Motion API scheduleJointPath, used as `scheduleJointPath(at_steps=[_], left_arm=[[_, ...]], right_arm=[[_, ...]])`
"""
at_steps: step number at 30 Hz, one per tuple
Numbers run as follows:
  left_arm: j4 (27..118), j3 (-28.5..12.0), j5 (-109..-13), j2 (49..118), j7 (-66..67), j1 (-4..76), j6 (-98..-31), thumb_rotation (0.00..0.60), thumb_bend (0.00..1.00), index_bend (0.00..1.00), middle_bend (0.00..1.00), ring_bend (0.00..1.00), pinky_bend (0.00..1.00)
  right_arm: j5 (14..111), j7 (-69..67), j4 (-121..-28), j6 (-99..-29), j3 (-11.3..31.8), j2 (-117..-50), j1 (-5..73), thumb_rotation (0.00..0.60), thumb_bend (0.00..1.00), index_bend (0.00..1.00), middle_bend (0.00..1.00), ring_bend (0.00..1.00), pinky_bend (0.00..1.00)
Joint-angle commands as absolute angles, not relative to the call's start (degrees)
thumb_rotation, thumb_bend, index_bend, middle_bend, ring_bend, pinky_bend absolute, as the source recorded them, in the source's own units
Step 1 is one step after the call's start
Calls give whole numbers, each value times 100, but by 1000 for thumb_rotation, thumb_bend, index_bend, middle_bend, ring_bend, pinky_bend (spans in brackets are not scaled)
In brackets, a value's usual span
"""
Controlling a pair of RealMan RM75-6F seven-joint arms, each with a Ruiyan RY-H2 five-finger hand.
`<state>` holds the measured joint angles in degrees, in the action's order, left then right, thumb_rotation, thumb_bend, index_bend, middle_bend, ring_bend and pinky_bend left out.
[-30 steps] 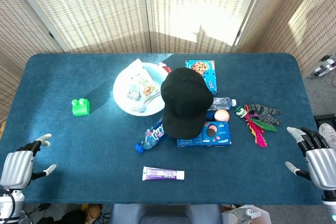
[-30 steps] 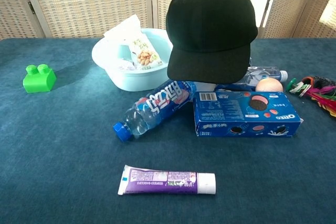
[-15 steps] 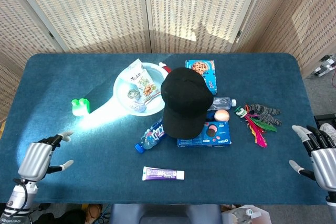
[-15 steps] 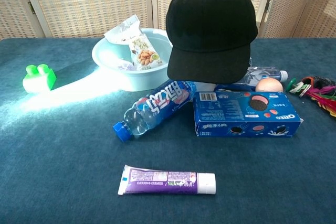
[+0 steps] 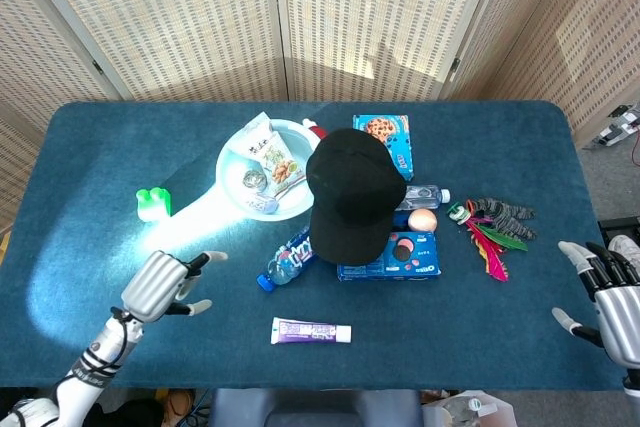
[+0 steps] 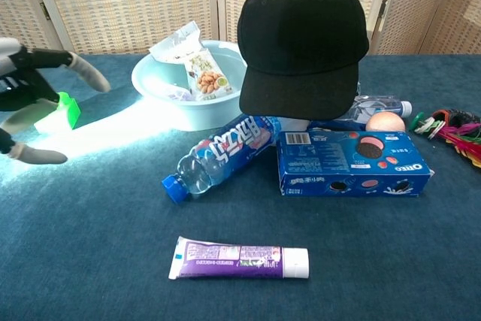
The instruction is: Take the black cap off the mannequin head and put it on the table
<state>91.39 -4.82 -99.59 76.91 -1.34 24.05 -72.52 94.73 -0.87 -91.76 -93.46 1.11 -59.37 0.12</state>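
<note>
Black cap (image 5: 350, 197) on the mannequin head near the middle of the blue table (image 5: 100, 147), brim turned toward the robot; the head itself almost fully hidden under the cap, only a small pale part visible below the brim in the chest view. Cap untouched by both hands.

Left hand (image 5: 160, 282) above the table, to the left front of the cap and well apart from it, fingers spread, nothing between them. Seen also at the left edge of the chest view, in front of the green block (image 6: 66, 110). Right hand (image 5: 615, 292) at the right edge of the table, fingers also spread, holding nothing; visible only in the head view.

Pale bowl (image 5: 235, 152) just left of the cap, with snack packets (image 6: 201, 69) inside. Water bottle (image 6: 214, 159) lying on its side in front of the bowl, blue lid toward the robot. Blue cookie box (image 6: 353, 165) lying flat in front of the cap, below the brim. Second cookie box (image 5: 388, 132) behind the cap. Clear bottle (image 5: 425, 193) and peach (image 5: 422, 219) to the right of the cap, close together. Feathered toy (image 5: 490, 232) further right. Toothpaste tube (image 5: 312, 331) near the front edge, apart from the rest. Bright patch of light on the left part of the table.
</note>
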Motion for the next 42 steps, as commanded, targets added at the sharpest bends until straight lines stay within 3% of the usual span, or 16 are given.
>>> scheduleJointPath(at_steps=[1,9,20,42], left_arm=[[8808,-561,-10132,8054,-291,2675,-7205,600,62,307,932,984,1000],[7738,-764,-10374,9136,-472,3157,-7580,600,61,385,981,1000,1000],[6720,-895,-10251,10150,-388,3717,-7568,600,114,375,983,1000,1000],[4941,-1050,-9970,11462,-608,4503,-7914,600,118,385,978,1000,1000]], right_arm=[[9463,-94,-9169,-9352,106,-5937,-2,600,106,154,218,137,207],[9440,-93,-9156,-9381,88,-5938,-56,600,106,154,218,137,207],[9371,-104,-9138,-9367,84,-5933,-104,600,106,154,218,137,207],[9246,-161,-9085,-9361,103,-5883,-182,600,106,154,218,137,207]])
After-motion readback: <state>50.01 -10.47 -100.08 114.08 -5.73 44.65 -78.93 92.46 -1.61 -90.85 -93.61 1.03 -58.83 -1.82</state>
